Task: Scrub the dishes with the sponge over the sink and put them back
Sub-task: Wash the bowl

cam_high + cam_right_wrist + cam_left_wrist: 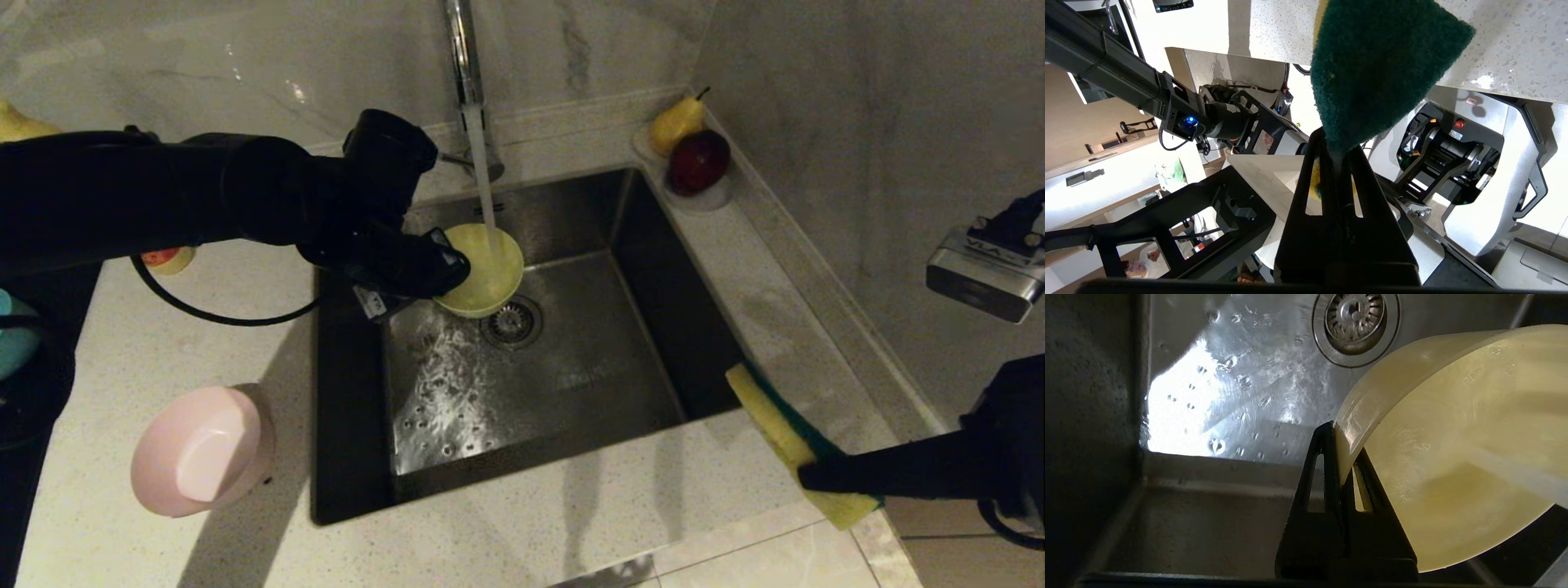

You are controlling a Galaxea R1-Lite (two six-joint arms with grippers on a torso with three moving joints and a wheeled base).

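- Head view: your left gripper (445, 265) grips the pale yellow bowl (482, 269) by its rim over the sink (539, 384), under the tap's stream (483, 184).
- Left wrist view: fingers (1327, 465) pinch the rim, drain strainer (1355, 322) beyond.
- Right wrist view: your right gripper (1337, 163) clamps the sponge (1376, 69), held off the counter's front edge.

Left arm (163, 192): matte black, rounded casing, with a thin black cable (212, 314) looping beneath. Left tool (1345, 473): two black tapered fingers (1316, 486) with slotted cut-outs (right tool (1337, 163) alike). A silver box-shaped camera (984, 282) bears lettering.
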